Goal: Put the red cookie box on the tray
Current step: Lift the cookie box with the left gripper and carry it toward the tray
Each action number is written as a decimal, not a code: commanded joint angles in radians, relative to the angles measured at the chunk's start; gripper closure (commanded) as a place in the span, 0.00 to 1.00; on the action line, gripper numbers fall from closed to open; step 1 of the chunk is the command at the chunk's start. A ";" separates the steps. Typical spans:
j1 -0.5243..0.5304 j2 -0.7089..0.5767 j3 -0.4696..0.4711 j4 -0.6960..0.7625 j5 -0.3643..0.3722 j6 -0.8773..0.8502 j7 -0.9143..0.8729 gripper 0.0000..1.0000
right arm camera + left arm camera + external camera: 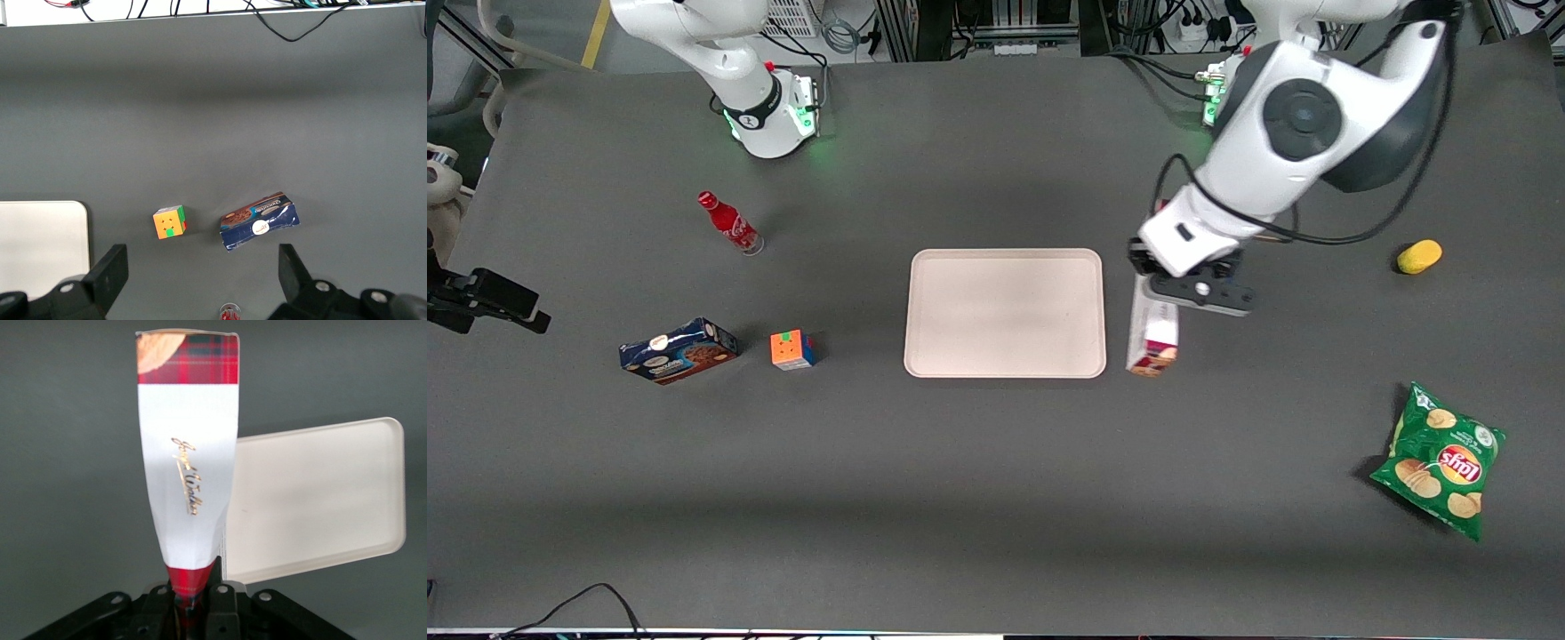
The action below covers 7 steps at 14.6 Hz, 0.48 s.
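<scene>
The gripper hangs just beside the tray, off its short edge toward the working arm's end of the table. Its jaws are pinched onto one end of the red box; in the wrist view the plaid end of the box sits squeezed between the two fingers, and the carton's white panel narrows and creases where they bite. From that clamped end the box runs toward the front camera, alongside the tray's edge, its free end with the cookie picture close to the tray's nearer corner. The wrist view shows the tray past the box, bare. The box's free end hangs clear of the table.

Toward the parked arm's end lie a blue box, a puzzle cube and a red bottle. Toward the working arm's end are a green chip bag and a yellow object
</scene>
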 commanded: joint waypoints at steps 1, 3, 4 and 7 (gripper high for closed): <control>-0.065 0.084 -0.036 0.054 0.027 0.004 -0.177 1.00; -0.083 0.129 -0.067 0.042 0.099 0.062 -0.275 1.00; -0.097 0.156 -0.079 0.032 0.137 0.093 -0.320 1.00; -0.120 0.207 -0.081 -0.075 0.241 0.262 -0.418 1.00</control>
